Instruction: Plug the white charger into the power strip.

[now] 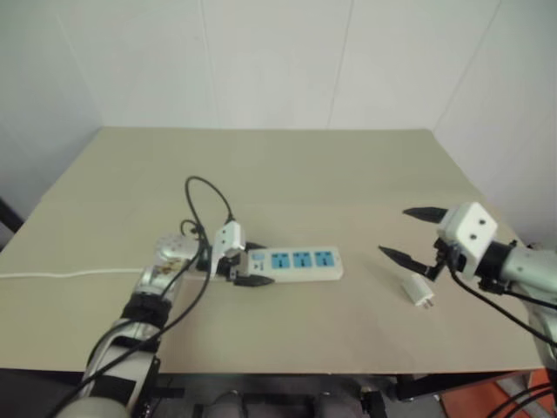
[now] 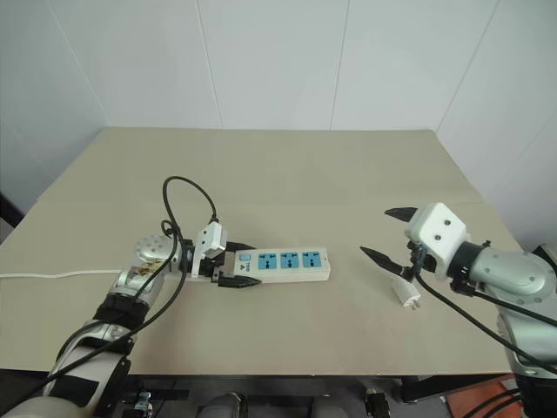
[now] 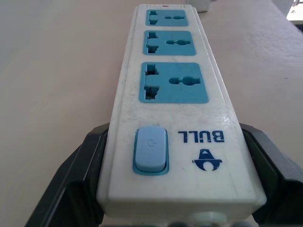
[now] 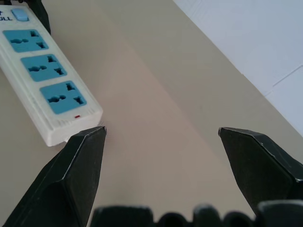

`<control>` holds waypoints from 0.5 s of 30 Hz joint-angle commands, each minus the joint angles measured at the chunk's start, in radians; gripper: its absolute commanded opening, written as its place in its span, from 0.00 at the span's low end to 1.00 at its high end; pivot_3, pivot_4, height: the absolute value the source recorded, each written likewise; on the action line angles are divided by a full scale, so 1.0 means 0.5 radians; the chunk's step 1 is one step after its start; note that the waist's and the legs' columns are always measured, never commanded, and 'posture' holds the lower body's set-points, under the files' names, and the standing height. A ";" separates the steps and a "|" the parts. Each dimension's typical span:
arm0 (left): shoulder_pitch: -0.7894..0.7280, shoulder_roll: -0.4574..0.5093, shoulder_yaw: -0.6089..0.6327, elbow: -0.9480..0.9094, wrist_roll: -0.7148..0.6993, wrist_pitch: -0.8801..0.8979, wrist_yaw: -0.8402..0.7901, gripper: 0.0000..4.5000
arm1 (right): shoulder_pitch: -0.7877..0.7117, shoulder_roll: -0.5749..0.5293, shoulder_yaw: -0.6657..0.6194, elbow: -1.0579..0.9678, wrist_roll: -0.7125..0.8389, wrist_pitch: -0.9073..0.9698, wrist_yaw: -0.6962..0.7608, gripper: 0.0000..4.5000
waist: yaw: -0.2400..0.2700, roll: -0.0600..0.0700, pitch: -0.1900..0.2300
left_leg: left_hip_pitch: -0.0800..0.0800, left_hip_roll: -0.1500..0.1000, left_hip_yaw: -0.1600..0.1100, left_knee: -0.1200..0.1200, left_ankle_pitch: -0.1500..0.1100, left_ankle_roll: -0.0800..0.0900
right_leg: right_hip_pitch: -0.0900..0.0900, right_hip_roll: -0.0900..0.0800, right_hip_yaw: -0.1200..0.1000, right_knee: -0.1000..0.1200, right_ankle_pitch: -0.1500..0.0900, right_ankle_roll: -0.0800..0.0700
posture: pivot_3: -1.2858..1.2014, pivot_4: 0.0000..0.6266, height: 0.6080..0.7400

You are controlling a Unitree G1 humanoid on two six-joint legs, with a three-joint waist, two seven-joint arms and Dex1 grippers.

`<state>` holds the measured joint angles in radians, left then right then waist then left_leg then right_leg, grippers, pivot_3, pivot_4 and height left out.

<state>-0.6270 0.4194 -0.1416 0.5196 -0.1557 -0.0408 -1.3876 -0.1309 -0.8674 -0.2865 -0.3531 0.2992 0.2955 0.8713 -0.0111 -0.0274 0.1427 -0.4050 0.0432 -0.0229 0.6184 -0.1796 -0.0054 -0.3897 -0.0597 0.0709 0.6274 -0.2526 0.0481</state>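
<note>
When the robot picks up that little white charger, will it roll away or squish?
Probably neither. The white charger looks like a hard, blocky cube, so it should keep its shape and not roll. It looks small beside the open right gripper, so it's likely light. Its smooth shell might slip between the fingers, and a nudge could tip it, since it lies loose on the table.

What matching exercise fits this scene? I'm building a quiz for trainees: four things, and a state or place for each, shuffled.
1. left gripper
2. right gripper
3. white charger
4. power strip

a. lies loose on the table, under open fingers
b. shut on the strip's switch end
c. open, holding nothing
d. flat on the table, three blue sockets up

Pairs: 1-b, 2-c, 3-a, 4-d
</note>
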 commanded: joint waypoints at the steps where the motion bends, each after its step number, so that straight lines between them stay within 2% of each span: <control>1: 0.048 -0.036 0.010 -0.160 -0.102 0.045 0.004 0.74 | 0.017 -0.037 -0.163 -0.017 0.085 0.105 -0.027 1.00 | -0.001 0.000 0.000 | 0.001 0.000 0.000 0.001 0.000 0.000 | 0.000 0.000 0.000 0.001 0.000 0.000 | 0.52 0.24 1.00; 11: 0.073 -0.075 -0.111 -0.104 0.069 -0.063 0.162 0.74 | -0.154 -0.238 -0.154 0.018 0.161 0.888 -0.195 1.00 | -0.001 0.000 0.000 | 0.000 0.000 0.000 0.003 0.000 0.000 | 0.000 0.000 0.000 0.001 0.000 0.000 | 0.52 0.24 1.00; 15: 0.059 -0.088 -0.148 -0.039 0.103 -0.127 0.173 0.74 | -0.221 -0.320 -0.097 0.028 0.212 1.014 -0.140 1.00 | 0.001 0.000 0.000 | -0.001 0.000 0.000 0.004 0.000 0.001 | 0.000 0.000 0.000 0.000 0.000 0.000 | 0.52 0.24 1.00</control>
<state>-0.5769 0.3820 -0.2075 0.5049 -0.1068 -0.0733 -1.3044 -0.2233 -1.0085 -0.3269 -0.3297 0.3852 0.7791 0.7908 -0.0107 -0.0273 0.1427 -0.4056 0.0433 -0.0231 0.6202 -0.1799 -0.0050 -0.3896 -0.0597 0.0708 0.6274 -0.2526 0.0480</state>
